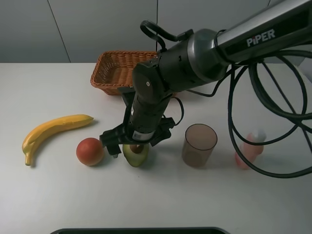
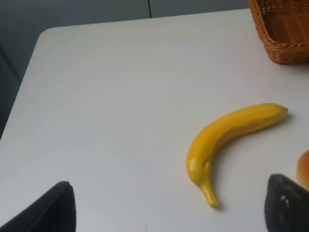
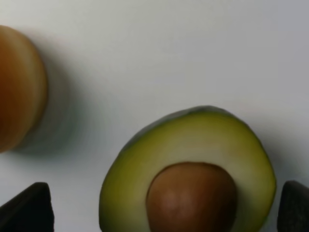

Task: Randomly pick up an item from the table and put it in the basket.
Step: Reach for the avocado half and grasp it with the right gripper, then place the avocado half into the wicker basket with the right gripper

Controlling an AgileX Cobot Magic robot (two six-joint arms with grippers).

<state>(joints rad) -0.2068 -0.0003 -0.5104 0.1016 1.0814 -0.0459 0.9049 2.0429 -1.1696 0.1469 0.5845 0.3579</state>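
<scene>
Counter [image 1: 58,195]: white and flat, it carries all the things.
Right arm [image 1: 195,56]: dark and thick, it reaches across the middle of the high view and hides one corner of the basket.
Basket [image 1: 108,78]: brown wicker, at the far side of the counter, well apart from the fruit. No item shows in the part of it that is visible.
Banana [image 1: 53,129]: yellow, lying flat on the robot's left side, near the round fruit but not touching it.
Cup [image 1: 199,145]: brown and half transparent, standing upright on the other side of the avocado.
Bottle [image 1: 249,148]: small and pinkish, behind the cables. It is too blurred to say more.
Round fruit [image 1: 90,151]: orange-red, just beside the avocado.
Avocado [image 1: 135,154]: a half with the cut face and brown pit upward, resting on the counter between the round fruit and the cup, directly under the right end effector.
Right end effector [image 1: 134,141]: lowered over the avocado with its jaws apart, one finger on each side. The wrist view shows white counter between each finger and the skin, so I judge there is no grip yet.
Left end effector [image 2: 164,210]: jaws wide apart and holding nothing, above the counter near the banana.
Done: the item seems chosen and the approach is made.
Left: closing on the avocado, lifting, carrying it to the basket, releasing.
</scene>
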